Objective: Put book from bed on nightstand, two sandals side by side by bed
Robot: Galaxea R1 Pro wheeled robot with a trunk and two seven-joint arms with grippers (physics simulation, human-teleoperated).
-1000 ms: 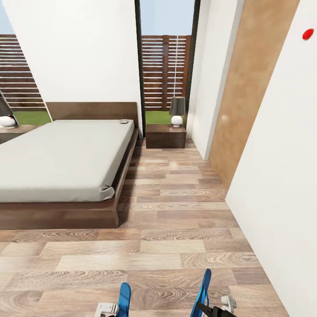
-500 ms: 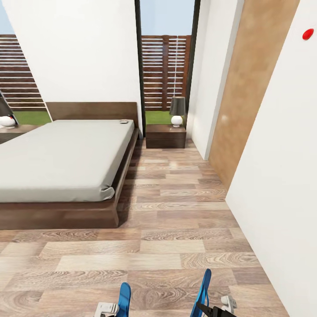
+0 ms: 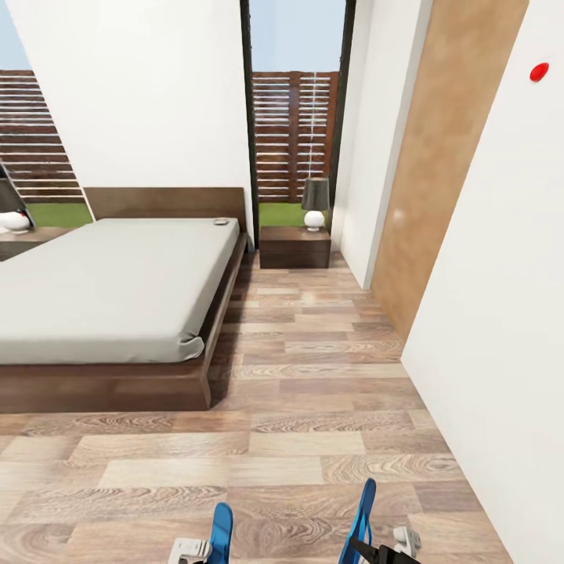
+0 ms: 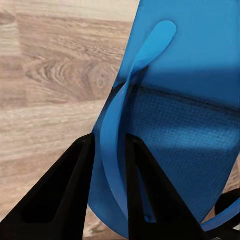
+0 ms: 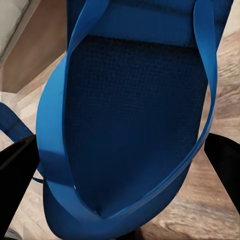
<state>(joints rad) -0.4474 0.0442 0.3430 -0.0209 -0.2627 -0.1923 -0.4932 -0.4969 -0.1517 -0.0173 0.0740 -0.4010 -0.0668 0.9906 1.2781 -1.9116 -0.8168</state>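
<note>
The bedroom's wood-plank floor [image 3: 313, 439] runs ahead of the robot in the head view, and the bed [image 3: 110, 290] takes up the 10 o'clock side of it, its long axis pointing away toward the headboard at about 11 o'clock. Its near right corner and right-hand frame edge border the open strip of floor that leads straight on at 12 o'clock. That strip is the spot that counts: it lies ahead and between the two arms, so the left arm looks to be the nearer one to the bed's side, the right arm just beyond it.

At the far end of the strip, at 12 o'clock, stands a nightstand [image 3: 294, 247] with a lamp [image 3: 316, 204] on it. A second nightstand [image 3: 23, 239] peeks in at 9 o'clock. On the mattress's far right corner, close to the headboard, lies a small dark object [image 3: 221, 222], too small to name with certainty, though it may be the book.

At 6 o'clock each arm carries one sandal on edge, heels up. The left gripper [image 4: 107, 165] is clamped on a strap of the left sandal [image 3: 222, 533]. The right sandal [image 3: 360, 521] rests between the fingers of the right gripper [image 5: 120, 165], which stand wide at the sole's two sides; whether they press it I cannot tell.
</note>
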